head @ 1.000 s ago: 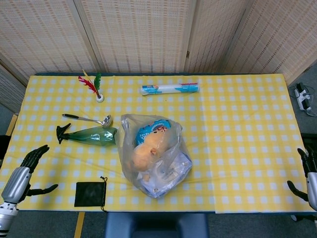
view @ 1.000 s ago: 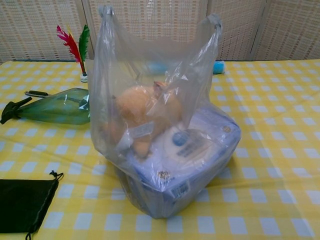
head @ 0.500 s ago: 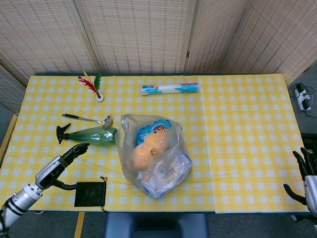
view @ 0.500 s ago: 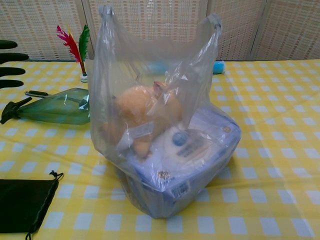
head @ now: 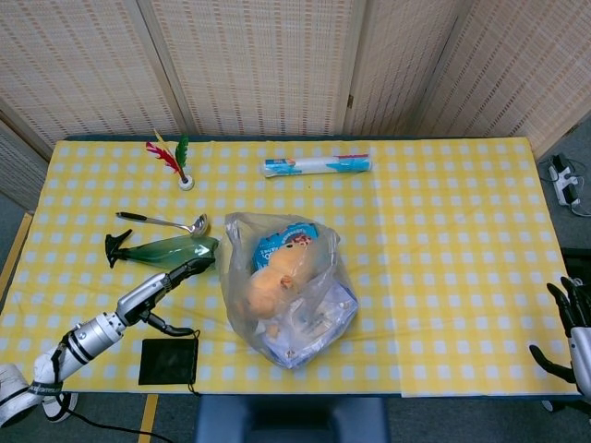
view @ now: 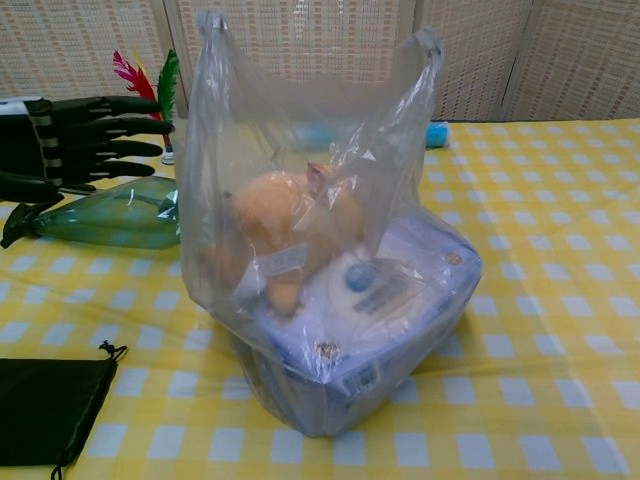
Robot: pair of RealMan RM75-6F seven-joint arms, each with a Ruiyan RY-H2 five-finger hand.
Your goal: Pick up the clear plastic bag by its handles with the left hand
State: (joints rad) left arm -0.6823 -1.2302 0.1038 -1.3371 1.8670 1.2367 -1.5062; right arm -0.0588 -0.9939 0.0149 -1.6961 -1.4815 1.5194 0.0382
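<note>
Fingers [view: 130, 125] spread just left of clear plastic bag [view: 320, 260].

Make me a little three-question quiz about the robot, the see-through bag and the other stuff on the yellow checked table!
1. True or false: the left hand is gripping a handle of the clear plastic bag.
2. Which lies right beside the green bottle? A) the ladle B) the black pouch C) the blue-ended roll
3. Fill in: the feathered shuttlecock stands near the table's ___ edge, as the head view shows it.

Key: 1. False, its fingers are spread, short of the bag. 2. A. 3. Far.
</note>
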